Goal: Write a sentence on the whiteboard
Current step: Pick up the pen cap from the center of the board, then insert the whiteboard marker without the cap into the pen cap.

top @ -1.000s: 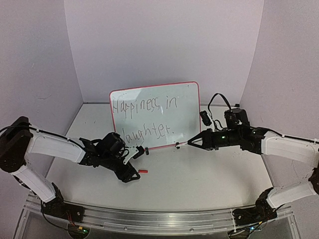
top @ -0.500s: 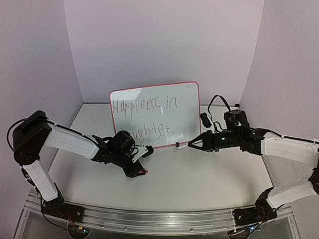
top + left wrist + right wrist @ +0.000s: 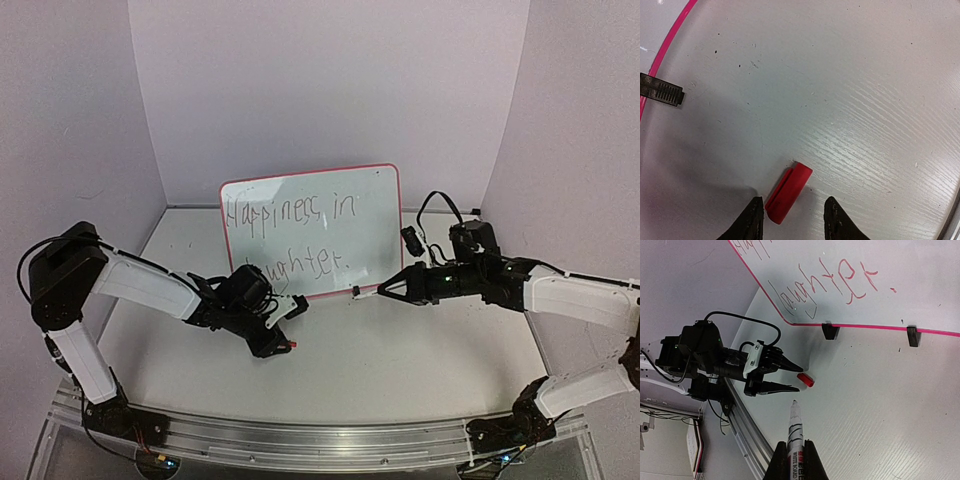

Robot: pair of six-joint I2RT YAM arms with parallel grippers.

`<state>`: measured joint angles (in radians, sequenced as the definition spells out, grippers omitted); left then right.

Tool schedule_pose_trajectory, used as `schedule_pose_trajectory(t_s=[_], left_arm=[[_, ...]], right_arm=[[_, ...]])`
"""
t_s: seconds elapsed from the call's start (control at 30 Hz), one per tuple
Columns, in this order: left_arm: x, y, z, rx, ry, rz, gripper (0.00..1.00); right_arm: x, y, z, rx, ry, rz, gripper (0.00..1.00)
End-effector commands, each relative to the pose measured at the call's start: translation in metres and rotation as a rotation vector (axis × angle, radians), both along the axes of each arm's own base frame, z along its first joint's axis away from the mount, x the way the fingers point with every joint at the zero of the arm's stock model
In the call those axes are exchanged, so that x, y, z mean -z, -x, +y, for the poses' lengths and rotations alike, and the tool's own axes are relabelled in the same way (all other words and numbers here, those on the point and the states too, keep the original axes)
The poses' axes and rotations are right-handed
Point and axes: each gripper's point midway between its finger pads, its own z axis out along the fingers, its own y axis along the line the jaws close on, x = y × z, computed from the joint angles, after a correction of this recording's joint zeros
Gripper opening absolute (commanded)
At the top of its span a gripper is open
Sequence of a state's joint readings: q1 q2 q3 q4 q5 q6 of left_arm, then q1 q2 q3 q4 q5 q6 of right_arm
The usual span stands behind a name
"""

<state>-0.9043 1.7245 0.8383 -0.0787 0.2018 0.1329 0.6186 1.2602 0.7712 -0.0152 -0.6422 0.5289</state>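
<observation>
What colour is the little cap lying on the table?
Red cap, clearest from the left wrist.

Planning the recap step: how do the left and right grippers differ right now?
The left gripper is open, while the right gripper is shut. The left grips nothing: the red cap lies on the table between its jaws. The right clamps the uncapped marker. Both sit in front of the whiteboard.

Colours: mostly white/grey, few red bits.
White rectangular whiteboard [image 3: 375, 215] w/ thin pink-red frame & small black feet [image 3: 830, 331]; red thin handwritten sentence [image 3: 290, 215] on it. Short red plastic cap [image 3: 789, 193] on pale grey-white wood-grain table [image 3: 865, 100]. White marker pen [image 3: 795, 430] w/ black print. Pale lilac walls [image 3: 330, 90].
</observation>
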Motion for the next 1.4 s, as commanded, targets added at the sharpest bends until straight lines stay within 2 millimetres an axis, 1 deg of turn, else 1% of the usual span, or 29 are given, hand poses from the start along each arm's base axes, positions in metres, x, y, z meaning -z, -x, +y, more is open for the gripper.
schedule_pose_trajectory(t_s=[0.0,0.13,0.23,0.33,0.5,0.7,0.8,0.87,0.93,1.07,1.13,1.23,1.37], left_arm=[[0.003,-0.005,-0.003,-0.001,-0.018,-0.015,0.4],[0.006,-0.006,-0.001,-0.002,-0.033,-0.016,0.4],[0.006,-0.006,-0.001,-0.002,-0.036,-0.02,0.38],[0.005,-0.003,-0.003,0.008,-0.031,-0.017,0.32],[0.009,0.007,-0.004,0.028,-0.044,0.003,0.23],[0.007,0.019,-0.006,0.035,-0.019,0.011,0.07],[-0.001,0.022,-0.006,0.016,0.038,0.006,0.0],[-0.02,0.023,-0.012,-0.001,0.129,-0.007,0.0],[-0.034,0.025,-0.015,-0.006,0.193,-0.01,0.0],[-0.06,0.029,-0.021,-0.008,0.293,0.0,0.0],[-0.069,0.033,-0.026,0.012,0.326,0.01,0.0],[-0.077,0.036,-0.031,0.041,0.349,0.019,0.0],[-0.081,0.038,-0.033,0.076,0.341,0.013,0.0]], right_arm=[[-0.003,-0.002,0.002,0.004,-0.013,-0.014,0.0],[-0.003,-0.002,0.002,0.005,-0.014,-0.014,0.0],[-0.003,-0.002,0.001,0.009,-0.016,-0.014,0.0],[-0.001,-0.002,0.0,0.02,-0.012,-0.012,0.0],[0.012,-0.003,-0.003,0.044,0.011,0.015,0.0],[0.029,-0.002,-0.004,0.04,0.032,0.058,0.0],[0.037,0.001,0.003,0.0,0.021,0.105,0.0],[0.035,0.006,0.012,-0.055,-0.017,0.138,0.0],[0.035,0.009,0.02,-0.1,-0.05,0.176,0.0],[0.031,0.014,0.034,-0.177,-0.097,0.233,0.0],[0.03,0.015,0.039,-0.201,-0.11,0.251,0.0],[0.029,0.017,0.044,-0.233,-0.135,0.275,0.0],[0.026,0.019,0.046,-0.246,-0.153,0.286,0.0]])
